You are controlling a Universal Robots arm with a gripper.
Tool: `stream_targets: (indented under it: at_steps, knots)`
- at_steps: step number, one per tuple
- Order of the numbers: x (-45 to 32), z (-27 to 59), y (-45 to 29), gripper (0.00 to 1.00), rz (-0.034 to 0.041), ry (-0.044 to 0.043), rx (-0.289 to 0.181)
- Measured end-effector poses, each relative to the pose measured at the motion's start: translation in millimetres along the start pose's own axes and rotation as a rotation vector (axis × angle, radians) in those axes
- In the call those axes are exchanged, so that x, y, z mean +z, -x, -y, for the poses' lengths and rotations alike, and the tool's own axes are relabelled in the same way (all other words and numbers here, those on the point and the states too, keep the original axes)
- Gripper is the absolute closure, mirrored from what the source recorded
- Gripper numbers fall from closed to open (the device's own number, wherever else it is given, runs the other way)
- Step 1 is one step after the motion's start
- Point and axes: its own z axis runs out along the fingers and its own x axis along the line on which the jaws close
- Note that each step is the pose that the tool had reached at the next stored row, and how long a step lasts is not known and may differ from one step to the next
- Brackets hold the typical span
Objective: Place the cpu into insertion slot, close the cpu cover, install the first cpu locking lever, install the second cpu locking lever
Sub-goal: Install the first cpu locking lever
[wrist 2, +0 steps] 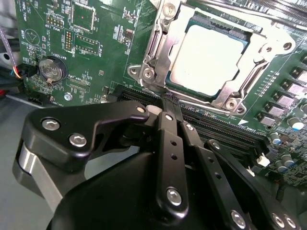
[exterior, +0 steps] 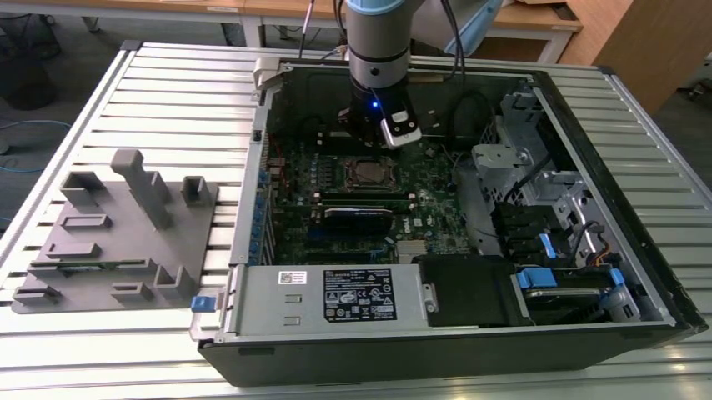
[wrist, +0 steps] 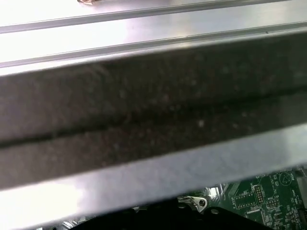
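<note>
One arm on this job, and in the second wrist view its gripper [wrist 2: 168, 101] has the black fingers [wrist 2: 169, 139] drawn together to a narrow point. I can't make out anything pinched between them. The tip sits right at the edge of the insertion slot [wrist 2: 144, 73], on the side facing the long memory slots [wrist 2: 225, 127].

Just past the tip, the cpu [wrist 2: 207, 57] is already lying flat in the socket, pale metal top up. The cpu cover [wrist 2: 167, 53] looks to be folded down around it, so the chip shows through the window. A thin locking lever [wrist 2: 156, 38] runs along one side of the frame; I can't tell whether it's hooked.

My take on handling:
- The chip is light, stiff and fragile underneath, so it's edges only.
- The cover is thin sheet metal and fairly rigid.
- The levers are the fiddly bit: springy, slick wire, best caught near the bent free end.

Further out there's the green motherboard [wrist 2: 96, 48] with its coin battery [wrist 2: 52, 68]. In the exterior view the open computer case [exterior: 623, 250] lies on the slatted table [exterior: 167, 75], with a grey parts fixture [exterior: 112, 225] on the exterior view's left.
</note>
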Motion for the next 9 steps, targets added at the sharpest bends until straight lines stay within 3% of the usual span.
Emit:
stream_targets:
  at_steps: [9]
  knots:
    - [0.1,2.7,0.5,0.89,0.0003,-0.0005,0.002]
